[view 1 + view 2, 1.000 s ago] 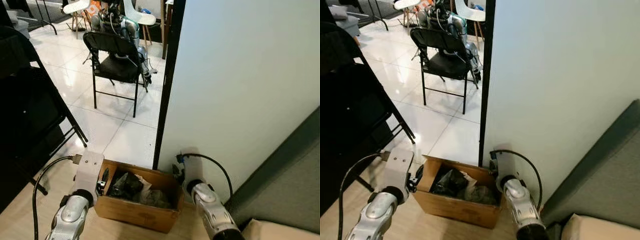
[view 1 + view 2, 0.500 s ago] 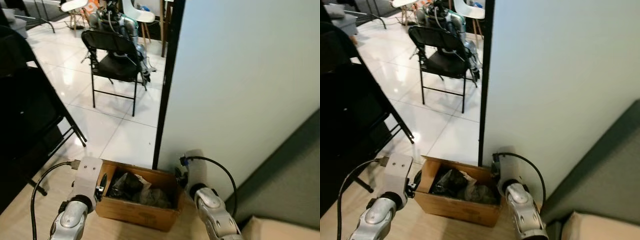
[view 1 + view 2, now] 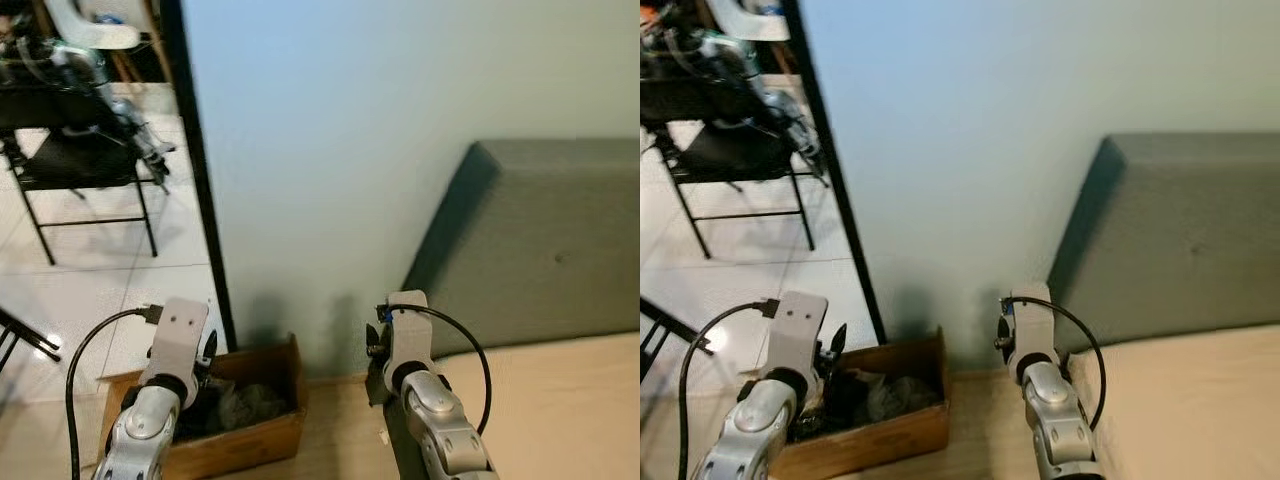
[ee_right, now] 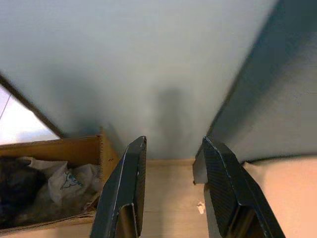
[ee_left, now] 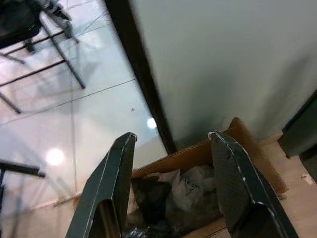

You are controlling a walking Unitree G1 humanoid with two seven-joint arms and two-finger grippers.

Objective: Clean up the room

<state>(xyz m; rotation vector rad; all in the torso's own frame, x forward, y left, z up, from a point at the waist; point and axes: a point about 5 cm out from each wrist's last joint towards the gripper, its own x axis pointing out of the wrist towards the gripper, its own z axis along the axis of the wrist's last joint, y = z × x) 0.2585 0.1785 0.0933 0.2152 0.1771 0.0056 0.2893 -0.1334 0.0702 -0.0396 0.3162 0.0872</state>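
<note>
Since the earlier frames the head camera has swung toward the robot's right: the cardboard box [image 3: 215, 418] now sits lower and further left in the eye views, and a grey headboard [image 3: 540, 240] and beige mattress [image 3: 560, 400] have come into view right of the box. Inside the box lie dark and pale crumpled wrappers [image 5: 178, 198], apparently rubbish already collected. The left gripper [image 5: 173, 183] hangs above the box's near edge, fingers spread and empty. The right gripper [image 4: 173, 193], also spread and empty, hangs over bare floor between the box and the headboard. A small pale scrap [image 4: 200, 207] lies on the floor there. Judged next step: locate further litter; approach the scrap slowly, fingers straddling it.
</note>
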